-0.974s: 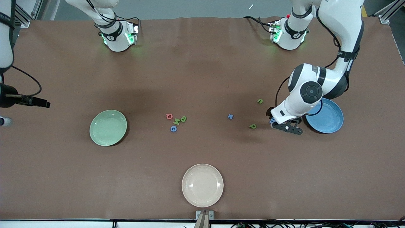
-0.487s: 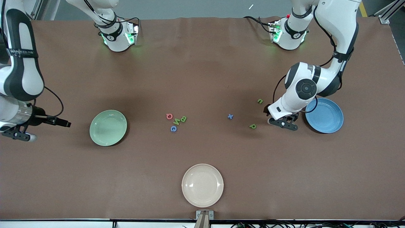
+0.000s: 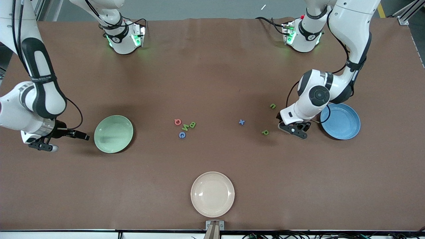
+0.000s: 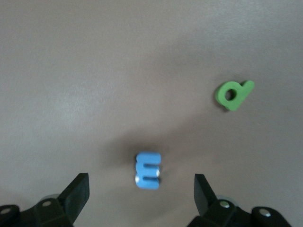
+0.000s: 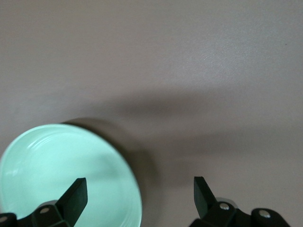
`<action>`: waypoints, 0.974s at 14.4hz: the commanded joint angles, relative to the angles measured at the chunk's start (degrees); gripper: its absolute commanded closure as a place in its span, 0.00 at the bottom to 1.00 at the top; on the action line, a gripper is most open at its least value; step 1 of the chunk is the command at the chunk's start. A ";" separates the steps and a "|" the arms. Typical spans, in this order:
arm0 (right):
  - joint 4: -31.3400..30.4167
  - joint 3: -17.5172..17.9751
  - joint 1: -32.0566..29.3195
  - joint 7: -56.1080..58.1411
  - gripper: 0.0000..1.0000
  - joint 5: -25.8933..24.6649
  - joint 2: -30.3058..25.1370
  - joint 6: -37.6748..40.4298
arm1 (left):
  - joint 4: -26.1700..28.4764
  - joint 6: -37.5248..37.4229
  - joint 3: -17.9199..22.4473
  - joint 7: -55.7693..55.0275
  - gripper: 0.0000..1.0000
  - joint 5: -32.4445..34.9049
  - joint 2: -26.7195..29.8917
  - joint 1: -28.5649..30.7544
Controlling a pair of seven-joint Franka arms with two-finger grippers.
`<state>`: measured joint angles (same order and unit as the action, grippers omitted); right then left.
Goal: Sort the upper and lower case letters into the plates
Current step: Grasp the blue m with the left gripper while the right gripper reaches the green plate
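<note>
My left gripper [image 3: 294,128] hangs open just beside the blue plate [image 3: 343,123]. In the left wrist view its jaws [image 4: 141,185] stand wide apart over the small blue m [image 4: 148,170], which lies on the table; the m is hidden in the front view. The green p [image 3: 265,132] [image 4: 234,94] lies close by, with the green n [image 3: 272,106] and blue x [image 3: 241,122]. The red Q [image 3: 178,122], green B [image 3: 192,124], green N [image 3: 186,126] and blue G [image 3: 182,134] cluster mid-table. My right gripper [image 3: 42,145] [image 5: 139,188] is open and empty beside the light green plate [image 3: 113,133] [image 5: 61,165].
A cream-beige plate [image 3: 212,194] sits near the table's edge closest to the front camera. The brown table top [image 3: 212,66] is bare between the arm bases and the letters.
My right arm has swung in from the table's end to just beside the light green plate. My left gripper has shifted slightly away from the blue plate, toward the p.
</note>
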<state>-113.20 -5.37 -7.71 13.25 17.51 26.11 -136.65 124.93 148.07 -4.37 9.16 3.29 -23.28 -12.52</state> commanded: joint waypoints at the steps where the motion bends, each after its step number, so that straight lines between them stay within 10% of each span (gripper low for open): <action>1: -2.54 0.71 0.06 1.34 0.04 1.47 2.09 -5.81 | 0.40 5.03 -0.91 1.91 0.07 0.93 -2.38 1.36; 9: -4.48 2.99 -0.11 1.78 0.14 3.41 2.98 -5.74 | 2.07 5.83 -1.08 1.56 0.44 0.93 -2.65 1.53; 14: -4.48 3.08 0.06 1.69 0.30 3.41 2.90 -5.12 | 2.86 5.74 -1.08 1.29 0.97 0.93 -2.30 1.45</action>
<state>-116.23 -2.71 -7.49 13.54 19.23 30.30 -141.83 125.78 153.10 -4.67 10.70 3.30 -26.06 -11.72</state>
